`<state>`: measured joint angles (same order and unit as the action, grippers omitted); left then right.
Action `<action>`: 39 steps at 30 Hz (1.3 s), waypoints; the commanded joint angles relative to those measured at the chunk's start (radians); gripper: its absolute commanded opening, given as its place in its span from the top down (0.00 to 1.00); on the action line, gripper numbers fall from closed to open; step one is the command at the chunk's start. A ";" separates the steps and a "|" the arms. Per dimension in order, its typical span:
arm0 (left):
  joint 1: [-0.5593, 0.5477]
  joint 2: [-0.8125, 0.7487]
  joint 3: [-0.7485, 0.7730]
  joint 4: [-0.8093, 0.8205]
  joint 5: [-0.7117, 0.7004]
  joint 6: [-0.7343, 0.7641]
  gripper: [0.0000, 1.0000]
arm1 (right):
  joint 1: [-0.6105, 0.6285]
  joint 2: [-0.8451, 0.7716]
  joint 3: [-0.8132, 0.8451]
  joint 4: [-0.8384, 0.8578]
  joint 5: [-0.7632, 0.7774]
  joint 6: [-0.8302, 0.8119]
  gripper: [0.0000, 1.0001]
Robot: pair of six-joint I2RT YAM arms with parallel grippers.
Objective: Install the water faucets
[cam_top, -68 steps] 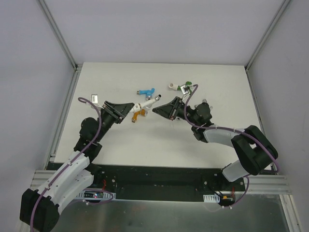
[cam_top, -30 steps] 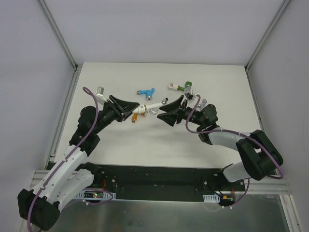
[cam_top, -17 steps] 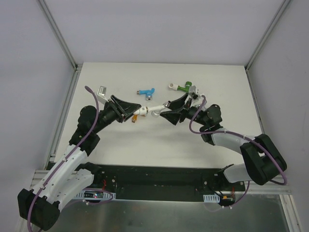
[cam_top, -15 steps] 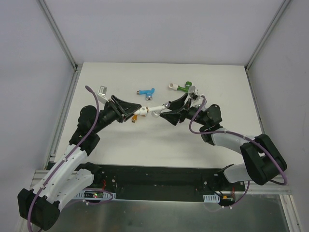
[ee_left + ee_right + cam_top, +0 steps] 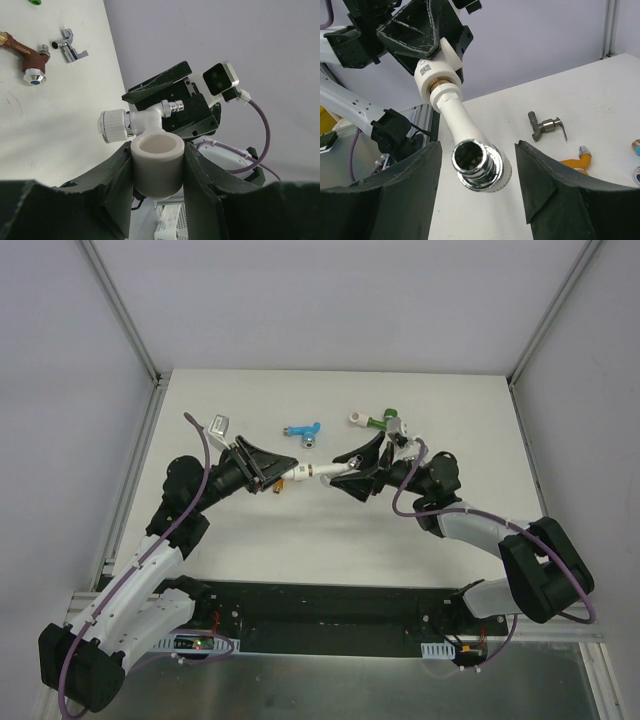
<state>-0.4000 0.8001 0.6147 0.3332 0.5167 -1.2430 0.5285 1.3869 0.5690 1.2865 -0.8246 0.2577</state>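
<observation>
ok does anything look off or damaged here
Nothing stands out. The white faucet between the right end effector's open fingers meets the white pipe fitting in the left end effector and looks lined up. The blue faucet and green faucet lie loose on the table, no visible damage.

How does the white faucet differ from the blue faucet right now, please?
The white faucet is up in the air; the blue faucet lies on the table. The white faucet is joined to a white fitting clamped in the left gripper; the blue faucet is unattached. Both have silvery ends.
</observation>
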 commanded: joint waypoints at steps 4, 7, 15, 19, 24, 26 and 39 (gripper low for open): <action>-0.007 0.004 0.063 0.122 0.075 -0.007 1.00 | -0.001 -0.040 0.074 0.237 -0.093 0.060 0.36; -0.007 0.024 0.071 0.142 0.106 -0.001 1.00 | -0.002 -0.045 0.083 0.237 -0.111 0.098 0.41; -0.007 0.077 0.100 0.216 0.207 0.101 1.00 | -0.009 -0.028 0.101 0.237 -0.134 0.273 0.91; -0.007 0.108 0.143 0.202 0.344 0.363 1.00 | -0.018 -0.046 0.097 0.237 -0.130 0.371 1.00; -0.010 0.103 0.116 0.213 0.485 0.739 0.91 | -0.028 -0.057 0.112 0.232 -0.084 0.546 1.00; -0.010 0.096 0.099 0.216 0.596 0.882 0.67 | -0.027 -0.052 0.118 0.231 -0.079 0.601 1.00; -0.010 -0.036 0.099 0.084 0.178 0.788 0.07 | -0.027 -0.115 0.088 -0.010 0.011 0.327 1.00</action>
<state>-0.4053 0.8112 0.7158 0.4294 0.9085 -0.3573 0.5053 1.3251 0.6258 1.2732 -0.8921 0.7006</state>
